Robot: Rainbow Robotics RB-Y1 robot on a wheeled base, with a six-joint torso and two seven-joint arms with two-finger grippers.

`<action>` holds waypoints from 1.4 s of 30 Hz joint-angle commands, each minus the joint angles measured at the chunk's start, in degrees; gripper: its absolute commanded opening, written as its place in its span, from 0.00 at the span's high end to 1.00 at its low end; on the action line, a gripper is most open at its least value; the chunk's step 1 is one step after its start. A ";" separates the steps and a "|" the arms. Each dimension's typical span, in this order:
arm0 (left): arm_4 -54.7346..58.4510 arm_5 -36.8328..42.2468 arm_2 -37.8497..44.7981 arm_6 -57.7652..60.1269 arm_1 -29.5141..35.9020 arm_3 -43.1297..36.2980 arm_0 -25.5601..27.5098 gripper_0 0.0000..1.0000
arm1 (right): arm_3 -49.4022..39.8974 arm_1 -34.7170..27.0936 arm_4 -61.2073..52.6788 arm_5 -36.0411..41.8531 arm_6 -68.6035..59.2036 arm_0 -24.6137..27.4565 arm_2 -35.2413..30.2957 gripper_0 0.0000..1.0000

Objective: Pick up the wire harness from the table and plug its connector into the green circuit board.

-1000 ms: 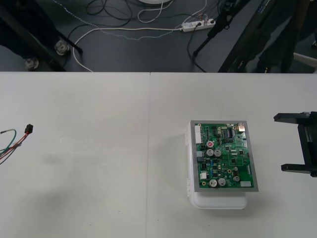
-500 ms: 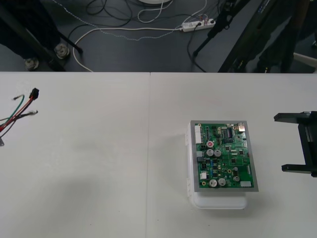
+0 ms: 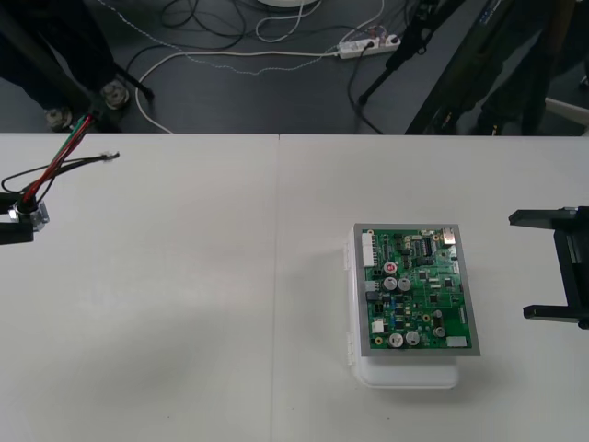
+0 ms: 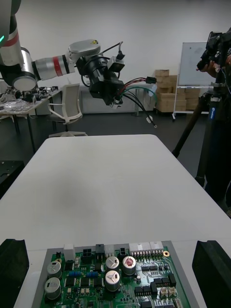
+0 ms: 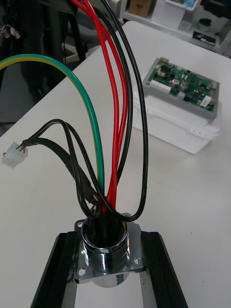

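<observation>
- Since a second ago the wire harness (image 3: 55,170) has come up off the table. Its red, black and green wires now rise in an arc from the socket, well apart from the circuit board (image 3: 416,288), on the robot's left of it.
- Its round metal socket (image 5: 103,245) is clamped between the fingers (image 5: 57,274) of the left gripper (image 3: 18,224), which are closed tight on it.
- The black plug (image 4: 151,80) hangs in the air at the wires' far end, and a small white connector (image 5: 13,156) dangles on a black lead.
- The board lies on its white base (image 3: 405,373).
- The right gripper (image 3: 520,265) waits near the board's right side, as before, with its jaws wide apart and empty.
- The table (image 3: 184,322) is plain and light, with a seam (image 3: 276,276) to the board's left.
- Past the table's far edge, cables and a white power strip (image 3: 368,45) lie on the dark floor.
</observation>
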 commanded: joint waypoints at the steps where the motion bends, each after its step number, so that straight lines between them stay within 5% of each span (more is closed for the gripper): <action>1: 3.10 -1.87 -3.10 -0.89 3.04 -1.25 -4.33 1.00 | -1.63 -2.67 -0.96 -0.36 -1.63 -0.18 -0.62 0.00; 22: 14.79 -1.87 -19.27 -0.45 1.90 -3.01 -11.80 1.00 | -1.63 -2.49 -1.48 -0.36 -1.72 -0.18 -0.36 0.00; 42: 19.97 -1.87 -30.79 1.65 0.93 -6.61 -12.50 1.00 | -1.63 -2.49 -1.83 -0.36 -1.63 -0.18 0.61 0.00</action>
